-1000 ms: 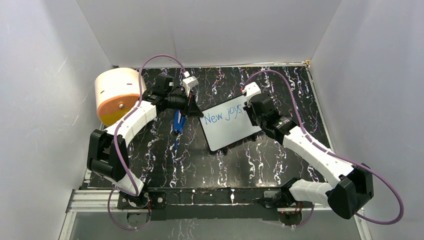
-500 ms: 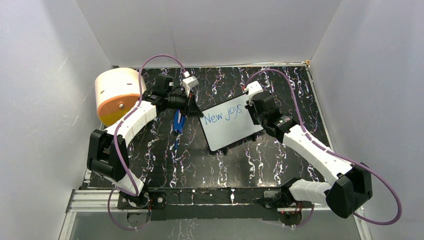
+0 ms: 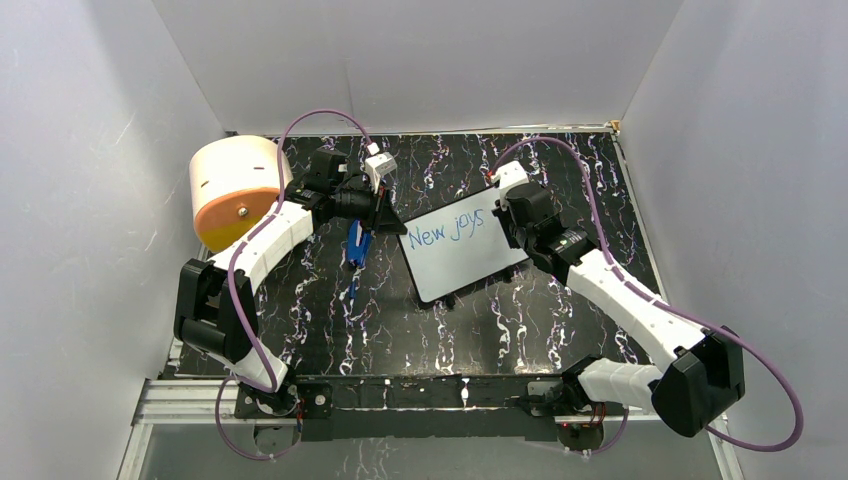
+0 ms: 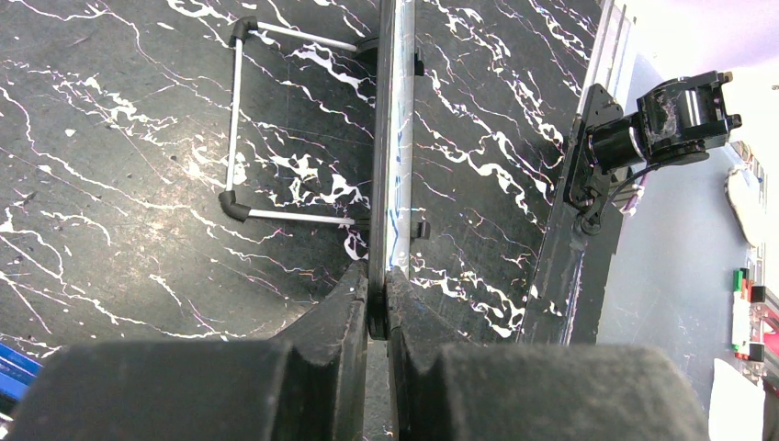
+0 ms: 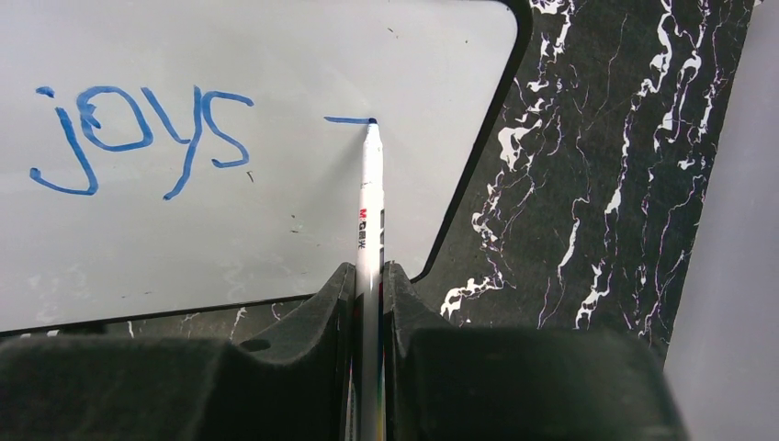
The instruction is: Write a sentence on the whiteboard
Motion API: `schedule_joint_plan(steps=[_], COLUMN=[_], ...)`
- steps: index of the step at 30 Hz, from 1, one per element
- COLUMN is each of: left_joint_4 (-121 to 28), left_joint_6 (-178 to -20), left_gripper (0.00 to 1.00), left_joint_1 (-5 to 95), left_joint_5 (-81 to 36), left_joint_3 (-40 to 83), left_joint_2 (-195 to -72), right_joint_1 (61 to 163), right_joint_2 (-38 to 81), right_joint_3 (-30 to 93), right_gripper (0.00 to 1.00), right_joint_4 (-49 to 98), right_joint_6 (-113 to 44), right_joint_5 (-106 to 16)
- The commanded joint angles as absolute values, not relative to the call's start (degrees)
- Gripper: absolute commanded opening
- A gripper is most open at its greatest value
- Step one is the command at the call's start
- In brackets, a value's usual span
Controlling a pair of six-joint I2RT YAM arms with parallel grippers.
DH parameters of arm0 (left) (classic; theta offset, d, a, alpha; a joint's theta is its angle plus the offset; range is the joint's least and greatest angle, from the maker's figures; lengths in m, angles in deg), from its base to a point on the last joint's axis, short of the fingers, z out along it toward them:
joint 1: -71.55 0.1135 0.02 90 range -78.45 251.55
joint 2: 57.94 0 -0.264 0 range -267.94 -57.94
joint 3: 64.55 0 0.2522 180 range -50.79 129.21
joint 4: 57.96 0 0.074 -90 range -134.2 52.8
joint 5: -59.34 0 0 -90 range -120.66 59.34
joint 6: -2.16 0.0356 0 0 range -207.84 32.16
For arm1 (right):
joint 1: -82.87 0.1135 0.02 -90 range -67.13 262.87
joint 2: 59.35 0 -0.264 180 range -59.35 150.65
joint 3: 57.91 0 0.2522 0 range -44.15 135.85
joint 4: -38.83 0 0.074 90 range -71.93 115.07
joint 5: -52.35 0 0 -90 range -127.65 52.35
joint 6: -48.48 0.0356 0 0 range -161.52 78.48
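Observation:
The whiteboard point(image 3: 462, 255) lies tilted at mid-table, with the blue sentence point(image 3: 447, 230) reading "New joys". My left gripper point(image 3: 392, 222) is shut on the board's left edge; the left wrist view shows the board point(image 4: 393, 138) edge-on between the fingers point(image 4: 354, 303). My right gripper point(image 3: 500, 222) is shut on a white marker point(image 5: 369, 202). The marker tip touches the board point(image 5: 276, 211) at the end of a short blue stroke point(image 5: 347, 119), right of "joys" point(image 5: 138, 133).
A large orange cylinder point(image 3: 232, 190) lies at the far left. A blue object point(image 3: 357, 245) lies on the black marbled table point(image 3: 400, 320) left of the board. White walls enclose the table on three sides.
My right gripper has shifted slightly to the right along the board's top line with the marker. The left arm and the board have not moved.

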State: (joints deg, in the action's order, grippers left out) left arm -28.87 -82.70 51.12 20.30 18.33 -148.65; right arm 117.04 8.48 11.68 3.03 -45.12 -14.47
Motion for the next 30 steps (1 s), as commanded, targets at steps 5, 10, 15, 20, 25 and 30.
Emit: schedule_joint_plan(steps=[5,10,15,20,25,30], left_joint_4=[-25.6,-25.6,-25.6,-25.6,-25.6,-25.6], left_joint_6=[-80.3,-80.3,-80.3,-80.3,-80.3,-80.3], left_gripper=[0.0,0.0,0.0,0.0,0.0,0.0], left_joint_1=[50.7,50.7,50.7,50.7,50.7,50.7], left_joint_5=[17.9,17.9,18.0,18.0,18.1,18.1], left_joint_3=[19.0,18.9,18.9,19.0,18.9,18.9], left_joint_2=[-149.5,-149.6,-149.6,-149.6,-149.6,-149.7], right_joint_1=[116.8,116.8,116.8,116.7,116.7,116.7], right_joint_2=[6.1,6.8,7.7,8.5,8.5,8.2], right_joint_3=[14.9,15.4,15.5,15.6,15.5,15.2], right_gripper=[0.0,0.0,0.0,0.0,0.0,0.0], right_joint_4=[6.5,6.9,7.1,6.5,4.7,3.1], right_joint_6=[-45.8,-45.9,-46.0,-46.0,-45.6,-45.1], right_joint_5=[-15.9,-16.3,-16.6,-17.1,-17.6,-18.1])
